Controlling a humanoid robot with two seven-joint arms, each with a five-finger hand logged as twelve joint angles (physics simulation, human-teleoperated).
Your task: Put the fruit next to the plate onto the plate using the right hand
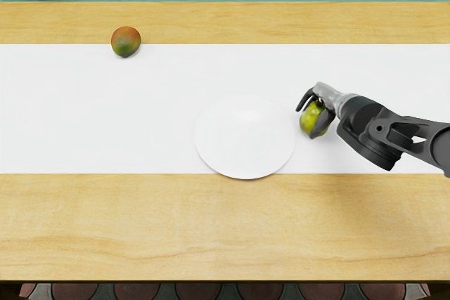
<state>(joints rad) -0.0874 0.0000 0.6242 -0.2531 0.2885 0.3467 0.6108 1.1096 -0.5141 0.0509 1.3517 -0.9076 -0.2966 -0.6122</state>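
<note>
A: Where does the task stand?

B: At the grasp, by my reading. The right hand (320,102) is curled over the green fruit (311,121), dark fingers (306,97) wrapped around its top and far side, so I call it gripping the fruit.

A: And the fruit itself?

B: Just beside the plate (245,138), off its right rim, on the white runner (105,117). It is not on the plate. Whether it rests on the cloth or is a touch above it, I cannot tell from this angle.

A: There are 2 fruits, though.

B: Yes, but the other, a red-green fruit (126,41), lies well apart at the runner's back edge, toward the left of the table (211,230). Only 1 sits next to the plate, and that is the fruit in hand.

A: The left hand?

B: Out of view.

A: So what does the next move need?

B: A lift clear of the plate's rim, then a short carry to the left until the fruit hangs over the plate's middle, then a lowering and an opening of the fingers. The fruit is round, so I judge it could roll once let go; a low release near the centre gives it room. The grip looks to sit high on the fruit, so a slow lift seems wise.
</note>
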